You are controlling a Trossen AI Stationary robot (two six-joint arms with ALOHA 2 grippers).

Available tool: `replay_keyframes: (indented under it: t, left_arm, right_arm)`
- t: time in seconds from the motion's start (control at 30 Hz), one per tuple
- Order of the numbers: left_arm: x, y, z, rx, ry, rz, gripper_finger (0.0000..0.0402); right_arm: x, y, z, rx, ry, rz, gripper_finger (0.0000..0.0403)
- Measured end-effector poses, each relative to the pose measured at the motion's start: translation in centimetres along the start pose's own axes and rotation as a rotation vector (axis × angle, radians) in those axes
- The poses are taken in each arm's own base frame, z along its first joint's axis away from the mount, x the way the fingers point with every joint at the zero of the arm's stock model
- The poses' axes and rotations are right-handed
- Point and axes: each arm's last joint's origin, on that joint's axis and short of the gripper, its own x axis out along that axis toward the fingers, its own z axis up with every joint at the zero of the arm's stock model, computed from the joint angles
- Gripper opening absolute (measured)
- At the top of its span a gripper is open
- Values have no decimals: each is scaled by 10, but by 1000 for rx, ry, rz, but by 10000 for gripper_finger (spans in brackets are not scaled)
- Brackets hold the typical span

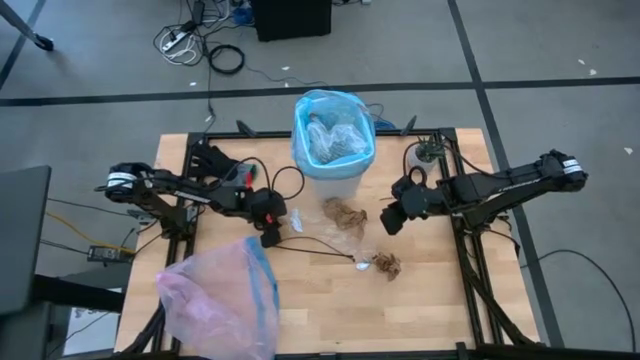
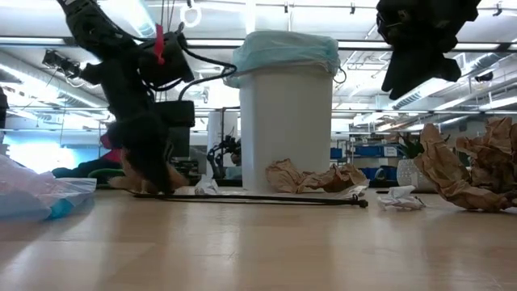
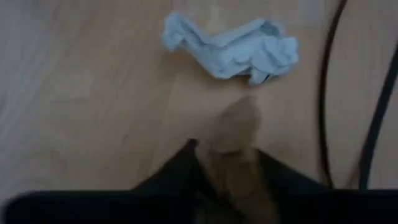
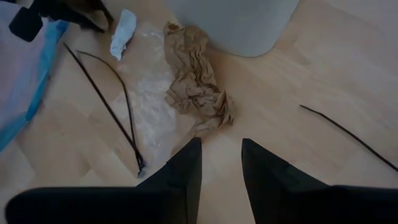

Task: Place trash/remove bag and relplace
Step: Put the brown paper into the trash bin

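- Light-blue and crinkly, the bag [image 1: 333, 110] lined the white bin [image 1: 333, 178] at the table's [image 1: 420, 300] far middle, its edge folded over the rim, with crumpled litter already inside.
- The rest of the trash lay loose on the wood in front of the bin: a brown paper clump [image 1: 345, 214] just by its base, a second clump [image 1: 389, 265] nearer the front, a clear wrapper [image 1: 364, 262] touching that one.
- A small white crumpled wrapper [image 3: 231, 48] lay just ahead of my left claw [image 1: 270, 236]; thin dark cable ties ran from there toward the second clump.
- My left claw was down at the tabletop, left of the first clump, its fingers [image 3: 186, 168] closed on a small brown scrap [image 3: 236, 134], as far as the blurred wrist view showed.
- My right claw [image 1: 392, 222] hung above the table to the right of the bin, well clear of the wood in the low view, its fingers [image 4: 186, 168] apart and holding nothing; the first paper clump lay just ahead of them.
- A pink bag [image 1: 215, 300] with a blue rim band lay slumped at the table's front-left corner, apart from the litter.
- Past the table, grey floor with a tangle of cables [image 1: 195, 45].
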Motion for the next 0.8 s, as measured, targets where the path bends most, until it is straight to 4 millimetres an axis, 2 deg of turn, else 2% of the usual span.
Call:
replay_keyframes:
  t: [0.07,0.13,0.27,0.4,0.6,0.7,0.8]
  left_arm:
    - [-3,-2,7,0,2,-16,39]
    - [-7,-4,16,-24,-14,-29,14]
    - [-21,-12,38,-66,-55,-110,8]
    - [-49,-30,62,-10,-74,-256,5]
    - [-103,-55,82,196,-84,-480,4]
    - [-129,-56,86,242,-70,-493,4]
    - [-160,-55,96,302,-162,-481,4]
  right_arm:
    - [0,-1,1,3,-1,-2,89]
    - [1,-1,1,6,-3,-5,78]
    - [1,-2,2,11,-8,-11,53]
    - [1,-2,3,11,-16,-18,28]
    - [1,-2,4,3,-28,-20,2]
    - [1,-2,4,3,-32,-21,3]
    - [1,-2,4,0,-43,-22,2]
